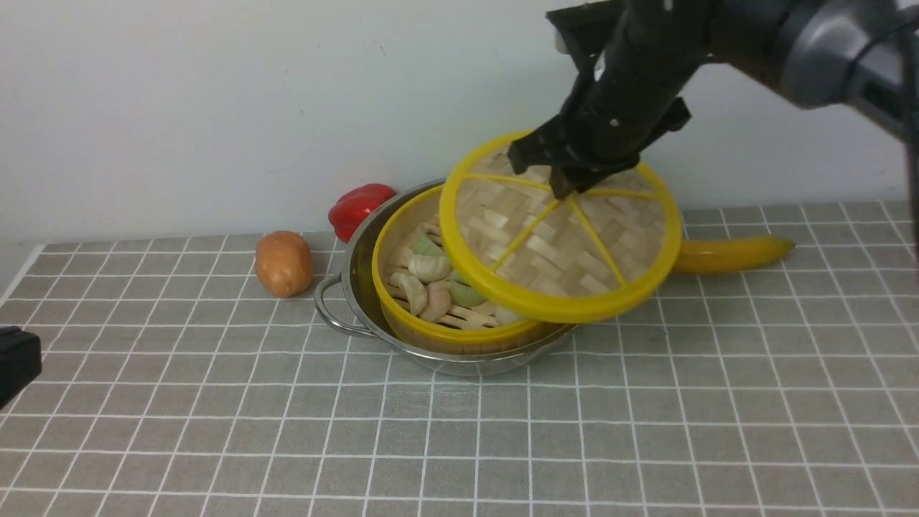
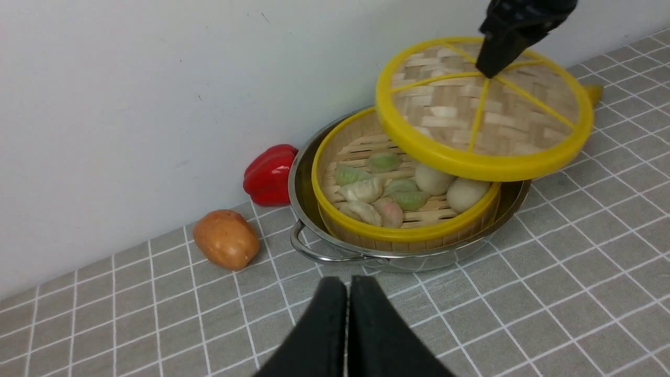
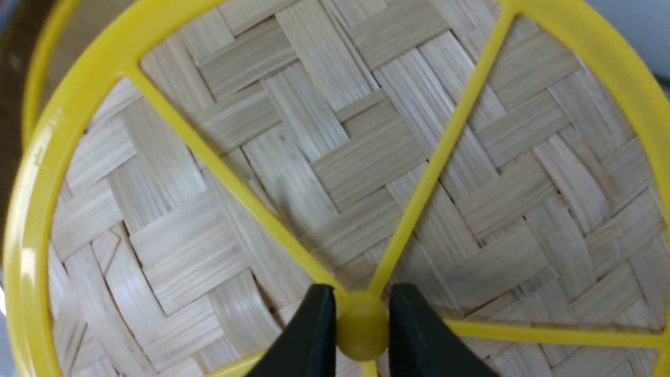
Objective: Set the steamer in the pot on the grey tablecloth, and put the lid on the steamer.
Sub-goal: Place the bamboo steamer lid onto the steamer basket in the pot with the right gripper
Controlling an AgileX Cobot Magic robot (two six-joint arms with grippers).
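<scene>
The steamer (image 1: 431, 327), a bamboo basket with yellow rim and toy dumplings, sits inside the shiny steel pot (image 1: 352, 287) on the grey tablecloth (image 1: 502, 431). The woven lid (image 1: 567, 251) hangs tilted above the steamer's right half, off its rim. My right gripper (image 1: 567, 183) is shut on the lid's central yellow knob (image 3: 362, 327), a black finger on each side. In the left wrist view the lid (image 2: 481, 120) overlaps the steamer (image 2: 398, 230) and pot (image 2: 314, 246). My left gripper (image 2: 348, 293) is shut and empty, high over the cloth at the front left.
An orange potato-like toy (image 1: 284, 263) lies left of the pot. A red pepper (image 1: 359, 208) sits behind it by the white wall. A yellow banana (image 1: 732, 253) lies to the right, behind the lid.
</scene>
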